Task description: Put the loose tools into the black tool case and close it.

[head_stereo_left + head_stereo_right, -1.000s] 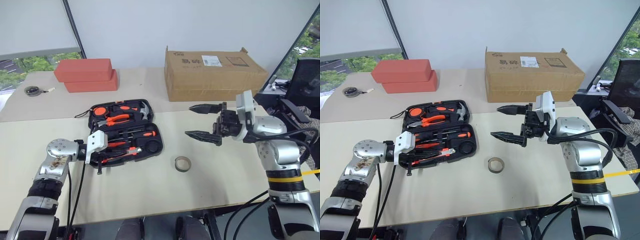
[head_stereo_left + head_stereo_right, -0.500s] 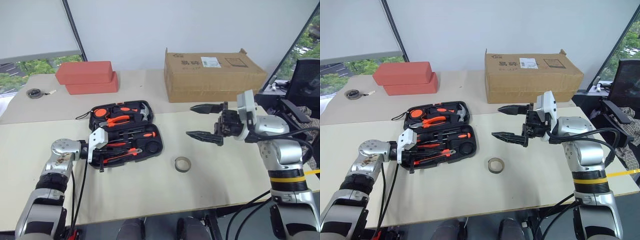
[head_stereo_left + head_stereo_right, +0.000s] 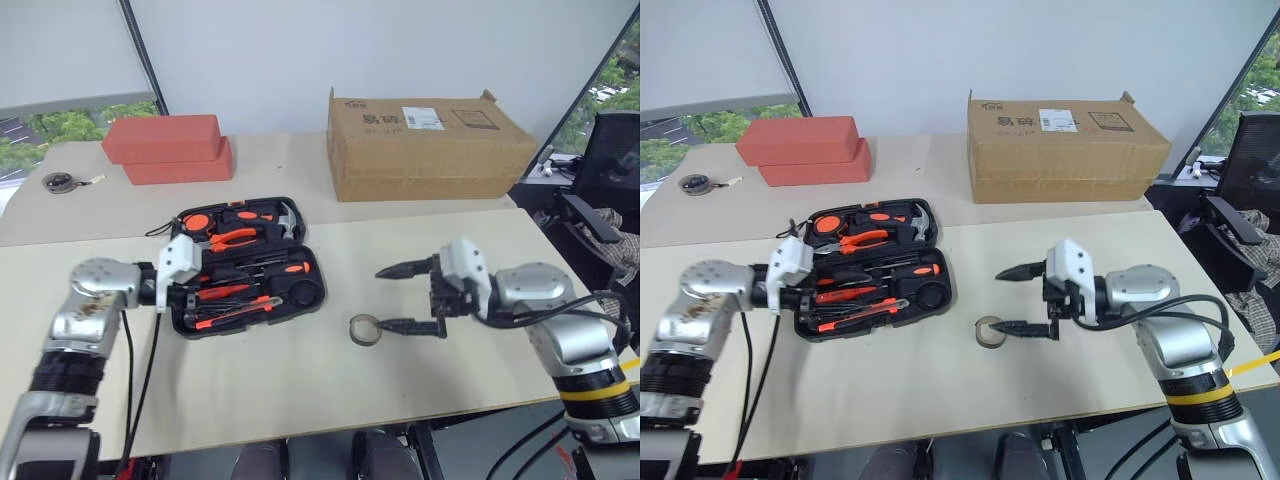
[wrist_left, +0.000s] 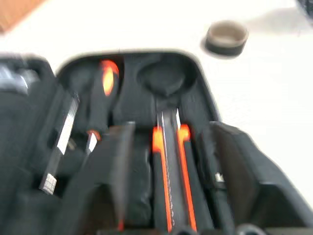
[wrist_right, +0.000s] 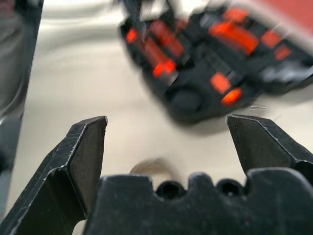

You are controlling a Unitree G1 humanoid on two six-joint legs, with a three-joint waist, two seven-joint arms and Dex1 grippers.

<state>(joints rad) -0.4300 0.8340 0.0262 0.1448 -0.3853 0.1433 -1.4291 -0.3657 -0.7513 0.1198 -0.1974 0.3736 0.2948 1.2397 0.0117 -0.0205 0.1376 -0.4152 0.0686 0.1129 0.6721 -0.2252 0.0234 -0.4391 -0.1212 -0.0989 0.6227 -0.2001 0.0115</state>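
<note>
Right now the black plastic tool case [image 3: 247,263] lies open on the pale table [image 3: 300,380], nearer the robot's left side. Both halves of it lie flat. Inside the back half sit orange-handled pliers [image 3: 232,238] and a steel hammer head [image 3: 288,215]. The front half holds screwdrivers with black-and-orange handles [image 3: 262,270] and a long orange-and-black knife [image 3: 236,313], each lying in its own slot. In the left wrist view the knife [image 4: 168,171] runs down the middle of the case, with a screwdriver [image 4: 100,98] beside it.

The left gripper [image 3: 190,300] hangs at the left end of the case, just over its edge. Its two black fingers stand apart and hold nothing.

The right gripper [image 3: 395,298] is on the other side of the table, well apart from the case. Its fingers are spread wide and hold nothing. One finger points at the case, and the lower finger's tip is just beside a small brown tape roll [image 3: 365,329] that lies flat on the table.

Behind the case, at the far side, stands a big brown cardboard box [image 3: 428,143]. Two red bricks [image 3: 168,148] are stacked to the far left, and a small round tape measure [image 3: 58,182] lies near them.
</note>
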